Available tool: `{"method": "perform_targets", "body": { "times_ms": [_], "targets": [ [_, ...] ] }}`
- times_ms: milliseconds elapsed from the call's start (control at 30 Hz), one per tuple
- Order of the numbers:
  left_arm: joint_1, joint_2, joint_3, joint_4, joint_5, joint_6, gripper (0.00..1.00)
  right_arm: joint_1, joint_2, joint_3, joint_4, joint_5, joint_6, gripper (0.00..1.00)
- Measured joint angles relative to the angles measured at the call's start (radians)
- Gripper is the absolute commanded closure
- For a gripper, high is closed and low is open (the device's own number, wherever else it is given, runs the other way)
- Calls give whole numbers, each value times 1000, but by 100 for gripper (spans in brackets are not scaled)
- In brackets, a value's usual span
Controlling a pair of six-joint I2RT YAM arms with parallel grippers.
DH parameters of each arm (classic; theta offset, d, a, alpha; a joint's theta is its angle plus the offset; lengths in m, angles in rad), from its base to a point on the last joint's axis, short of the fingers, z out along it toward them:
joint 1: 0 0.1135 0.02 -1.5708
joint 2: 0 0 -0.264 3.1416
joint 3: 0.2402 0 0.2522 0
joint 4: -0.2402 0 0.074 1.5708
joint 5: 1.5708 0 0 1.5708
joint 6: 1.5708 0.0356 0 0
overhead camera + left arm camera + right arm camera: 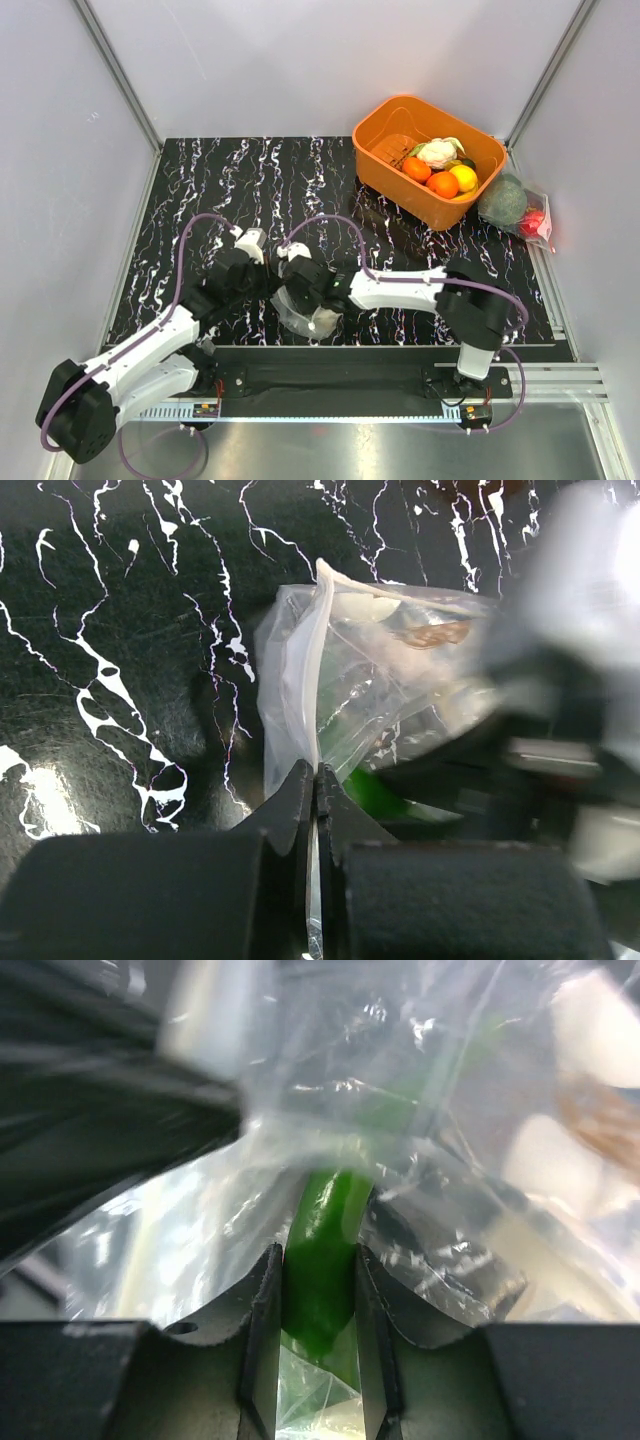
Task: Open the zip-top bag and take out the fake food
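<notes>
The zip-top bag [308, 318] was seen low in the centre of the top view, lying on the worktop [250, 180] where the two arms met. In the left wrist view, the left hand [315, 780] was pressed together on the bag's white zip strip at the bottom centre of the frame. Only a thin edge of the strip was pinched. In the right wrist view, the right hand [318, 1285] was closed on the green toy vegetable [322, 1225] at the lower centre. Crumpled film was bunched all round it.

It could not be told whether film lay between the fingers and the vegetable. If film was trapped there, a pull would likely drag the whole bag instead of freeing the food, and the strip could be torn out of the left hand's narrow pinch. The vegetable looked glossy and was held near one end. It could therefore slip out of the grip and drop back inside, or swing and snag on the bag's mouth. How wide the mouth stood open could not be judged, as the film was blurred and folded. A tight mouth would likely add to the drag.
</notes>
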Motion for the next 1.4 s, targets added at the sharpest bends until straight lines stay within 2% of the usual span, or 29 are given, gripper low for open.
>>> {"method": "perform_targets", "body": {
  "times_ms": [233,467,900,1400],
  "targets": [
    [0,23,9,-3,-9,1,100,1,-178,-57,-2,-3,1,97],
    [-6,83,59,-1,-8,1,100,2,-285,-161,37,-18,-2,98],
    [-20,234,122,49,52,0,100,2,-399,-304,167,-108,-31,98],
    [-26,337,153,102,132,-2,100,-6,-467,-353,177,-145,-59,98]
  ]
}}
